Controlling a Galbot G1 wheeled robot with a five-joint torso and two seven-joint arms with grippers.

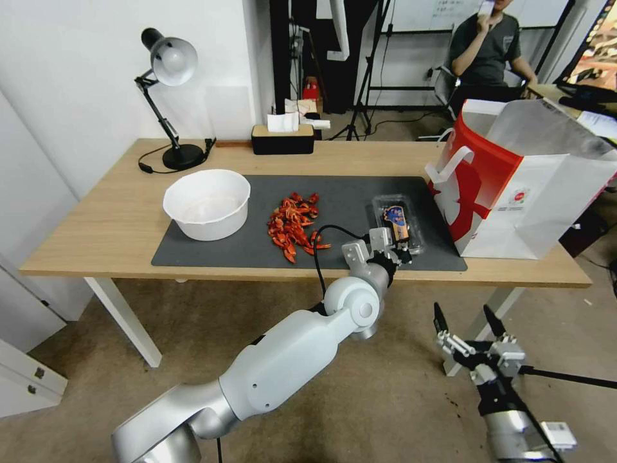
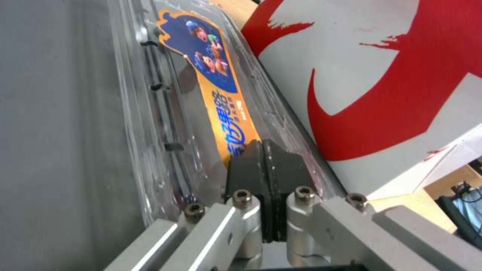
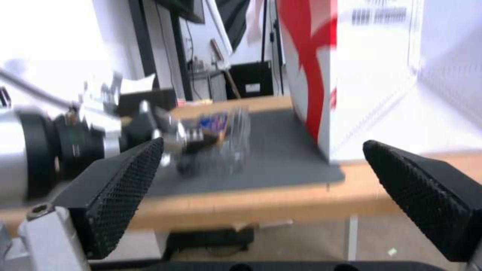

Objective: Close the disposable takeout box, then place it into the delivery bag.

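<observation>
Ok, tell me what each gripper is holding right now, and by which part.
The left gripper is shut on the takeout box, pinching its near edge. The right gripper is open in front of the table, holding nothing.

Before me, white bowl [image 1: 207, 203] on a dark mat [image 1: 257, 247], red scraps [image 1: 293, 225] — crayfish shells, perhaps — black desk lamp [image 1: 168, 96], tissue box [image 1: 283, 137], wooden table [image 1: 96, 218].

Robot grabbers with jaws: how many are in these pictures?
2. The left gripper is at the near end of the clear plastic takeout box on the dark mat, jaws shut. The right gripper is in front of the wooden table edge, jaws open.
</observation>
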